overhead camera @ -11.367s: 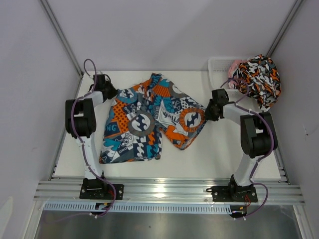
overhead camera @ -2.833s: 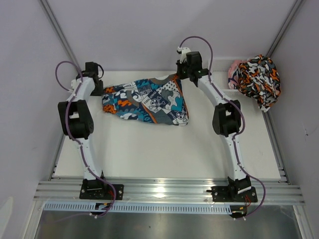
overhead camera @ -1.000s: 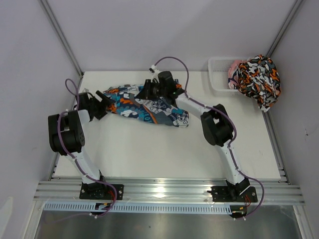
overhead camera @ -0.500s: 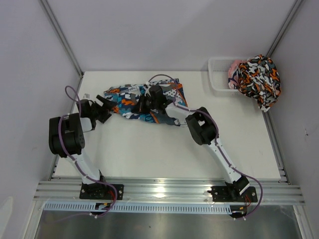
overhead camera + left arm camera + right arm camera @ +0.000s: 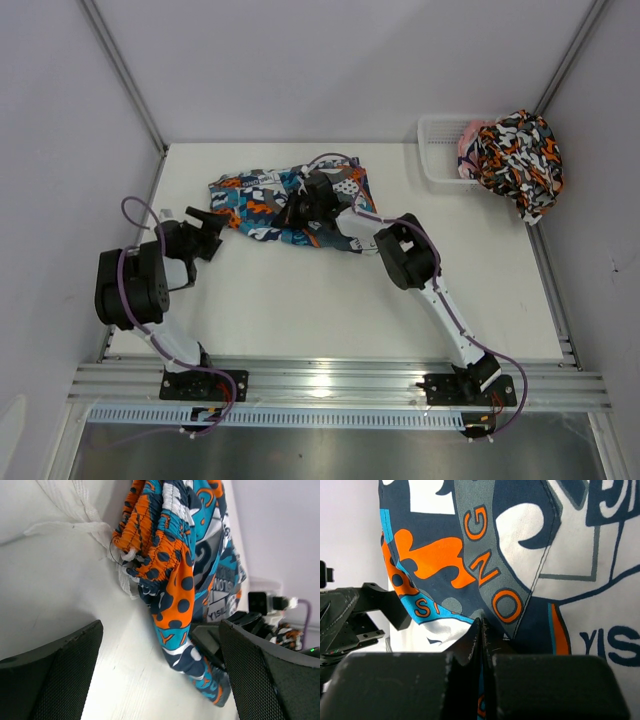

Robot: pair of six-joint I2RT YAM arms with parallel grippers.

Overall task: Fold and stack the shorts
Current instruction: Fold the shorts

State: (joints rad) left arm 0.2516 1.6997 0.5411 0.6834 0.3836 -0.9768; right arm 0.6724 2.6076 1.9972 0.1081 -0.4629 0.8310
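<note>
The teal shorts lie folded in a band at the far middle of the tabletop; the right gripper has its jaws clenched on their fabric; the left gripper, jaws released, sits just left of them; the blotched shorts drape over the basket at the far right.

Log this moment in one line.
left jaws open, holding nothing | right jaws shut on teal shorts | blotched shorts draped over basket
</note>
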